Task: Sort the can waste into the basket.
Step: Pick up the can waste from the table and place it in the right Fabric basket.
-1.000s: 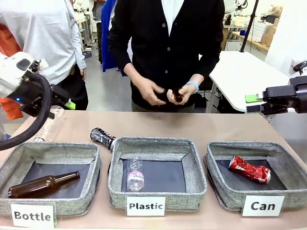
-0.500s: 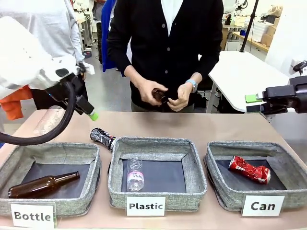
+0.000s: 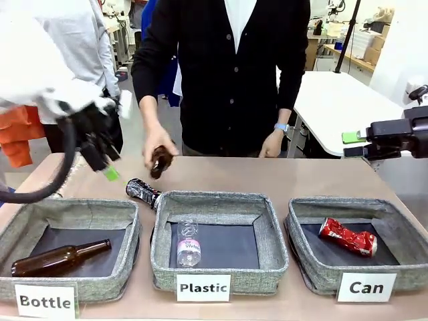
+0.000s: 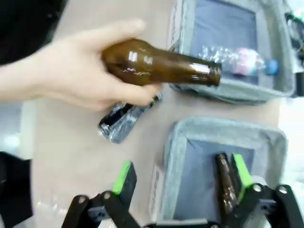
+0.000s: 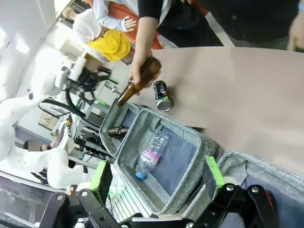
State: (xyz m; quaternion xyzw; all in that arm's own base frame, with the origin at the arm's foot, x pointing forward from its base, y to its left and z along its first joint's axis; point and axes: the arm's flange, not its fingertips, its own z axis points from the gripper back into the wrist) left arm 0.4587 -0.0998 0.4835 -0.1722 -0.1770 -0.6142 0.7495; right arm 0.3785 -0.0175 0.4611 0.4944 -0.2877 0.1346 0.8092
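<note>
A crushed black can (image 3: 142, 192) lies on the table behind the "Plastic" bin's far left corner; it is also seen as the can (image 4: 124, 122) and the can (image 5: 162, 96). The red can (image 3: 348, 237) rests inside the grey "Can" basket (image 3: 304, 257) at the right. My left gripper (image 3: 105, 168) hangs open above the table, left of the black can; in its wrist view the gripper (image 4: 183, 175) holds nothing. My right gripper (image 3: 354, 144) stays open and empty at the far right, above the basket's far side, also seen as the gripper (image 5: 156, 173).
A person's hand holds a brown glass bottle (image 3: 160, 160) just above the black can. The "Bottle" bin (image 3: 127, 221) holds another brown bottle (image 3: 60, 257). The "Plastic" bin (image 3: 160, 261) holds a clear bottle (image 3: 189, 244).
My left arm moved a little sideways and its gripper turned above the table near the black can. The person's hand brought the brown bottle from waist height across over that can. The right arm stayed still.
</note>
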